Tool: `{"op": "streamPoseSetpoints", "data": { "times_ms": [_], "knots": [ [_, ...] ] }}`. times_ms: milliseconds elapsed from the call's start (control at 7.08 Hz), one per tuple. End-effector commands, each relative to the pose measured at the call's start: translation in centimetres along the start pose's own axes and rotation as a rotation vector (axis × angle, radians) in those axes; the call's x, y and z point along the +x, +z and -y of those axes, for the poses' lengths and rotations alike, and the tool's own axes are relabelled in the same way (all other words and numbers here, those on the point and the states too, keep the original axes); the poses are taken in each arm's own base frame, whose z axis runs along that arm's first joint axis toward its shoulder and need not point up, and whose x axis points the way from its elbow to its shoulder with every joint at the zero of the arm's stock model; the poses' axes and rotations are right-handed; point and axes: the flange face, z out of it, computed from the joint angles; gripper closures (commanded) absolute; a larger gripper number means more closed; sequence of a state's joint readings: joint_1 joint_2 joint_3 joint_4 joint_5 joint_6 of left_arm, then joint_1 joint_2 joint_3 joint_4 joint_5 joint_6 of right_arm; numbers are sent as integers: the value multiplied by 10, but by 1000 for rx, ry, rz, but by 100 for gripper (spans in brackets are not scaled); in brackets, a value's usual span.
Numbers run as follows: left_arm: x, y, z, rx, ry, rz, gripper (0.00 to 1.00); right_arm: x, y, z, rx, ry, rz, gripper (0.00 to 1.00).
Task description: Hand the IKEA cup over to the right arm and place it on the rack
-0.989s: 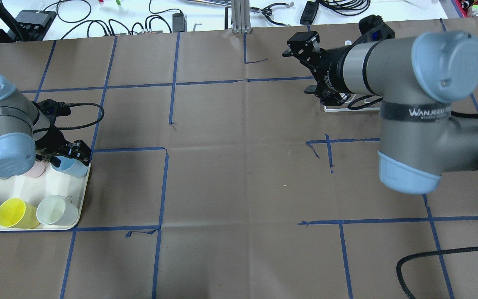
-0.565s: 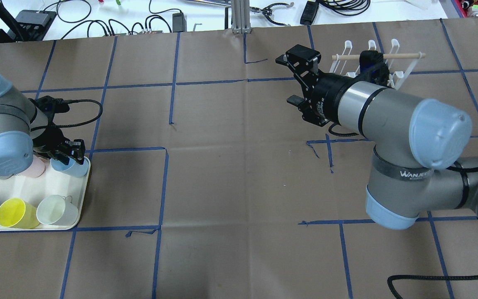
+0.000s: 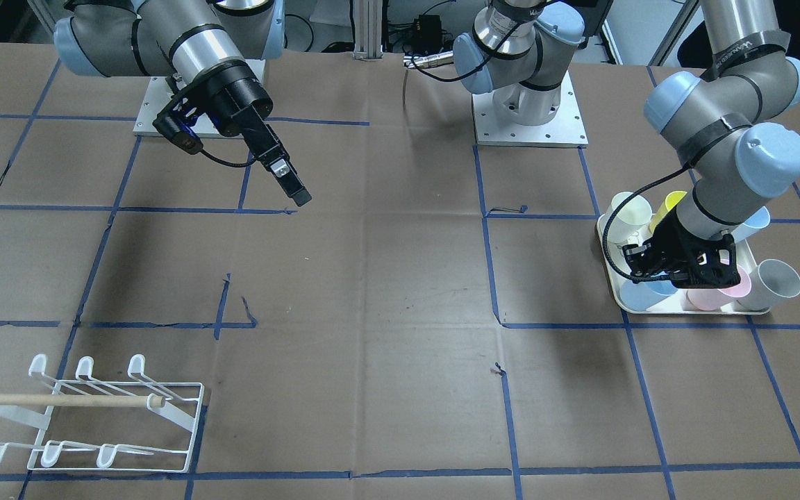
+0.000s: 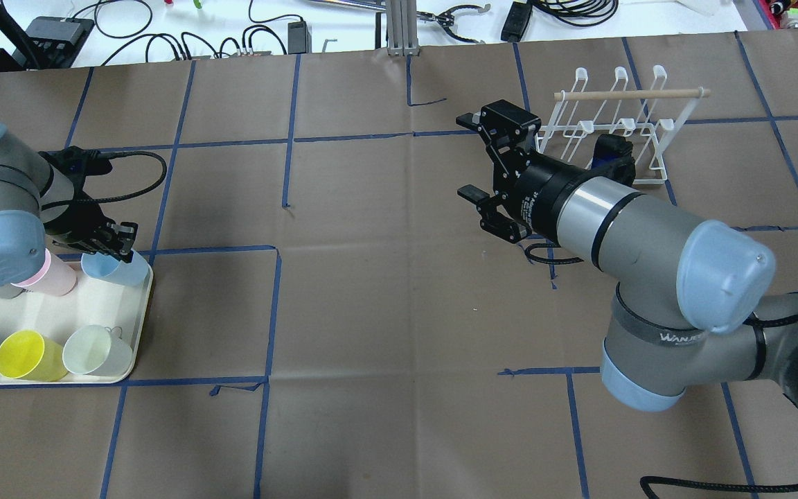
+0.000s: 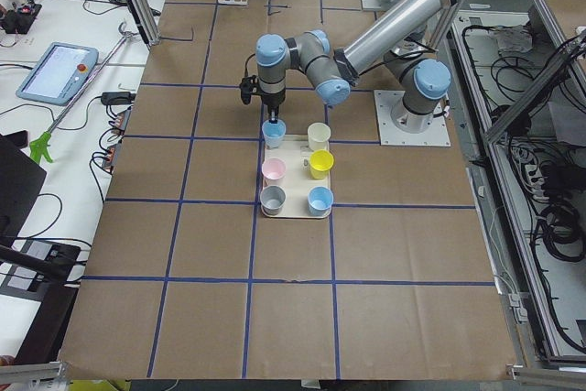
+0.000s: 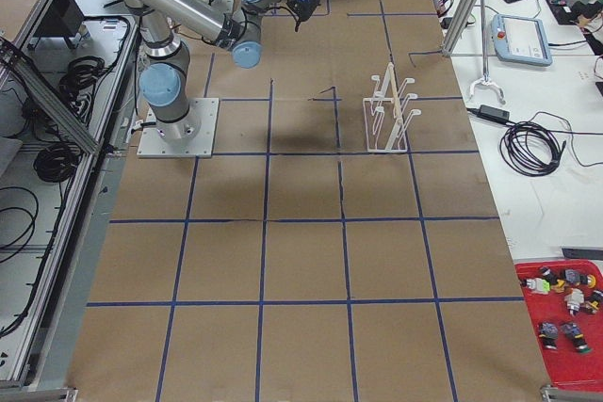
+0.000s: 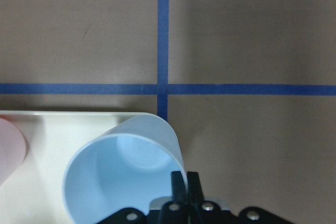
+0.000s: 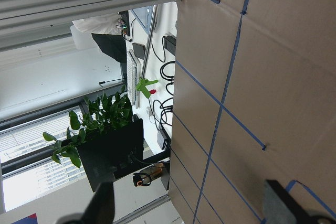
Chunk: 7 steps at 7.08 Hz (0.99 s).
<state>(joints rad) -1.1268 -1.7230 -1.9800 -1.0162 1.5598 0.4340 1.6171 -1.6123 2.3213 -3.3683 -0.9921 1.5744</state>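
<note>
Watching the feeds, I am seeing the left gripper [image 4: 111, 242] pressing its two fingers [image 7: 178, 187] together on the rim wall of the light-blue cup [image 4: 120, 270] — one finger inside the mouth, one outside, as the left wrist view is showing it. The cup is sitting at the corner of the cream tray [image 4: 137, 333] that lies farthest from the robot and toward the table's middle, just beside a pink cup [image 4: 52, 277]; I cannot tell whether its base is resting on the tray. The right gripper [image 4: 470, 156] is hanging over the brown paper with its flat fingers spread wide apart — gripping nothing. The white wire rack [image 4: 614, 125] is standing upright just behind that arm's wrist, with no cups on its prongs.
</note>
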Motion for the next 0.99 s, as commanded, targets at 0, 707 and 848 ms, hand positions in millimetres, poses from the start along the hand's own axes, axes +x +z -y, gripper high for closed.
{"op": "streamPoseSetpoints", "data": {
  "times_ms": [0, 707, 848],
  "knots": [
    [3, -67, -2, -30, 2, -10, 100, -3, -4, -5, -19, -27, 46, 0],
    [-1, -177, 33, -69, 25, -41, 100, -4, -6, -5, -18, -39, 63, 0],
    [16, -178, 43, -32, 82, -81, 100, -3, -4, -5, -18, -38, 60, 0]
  ]
}}
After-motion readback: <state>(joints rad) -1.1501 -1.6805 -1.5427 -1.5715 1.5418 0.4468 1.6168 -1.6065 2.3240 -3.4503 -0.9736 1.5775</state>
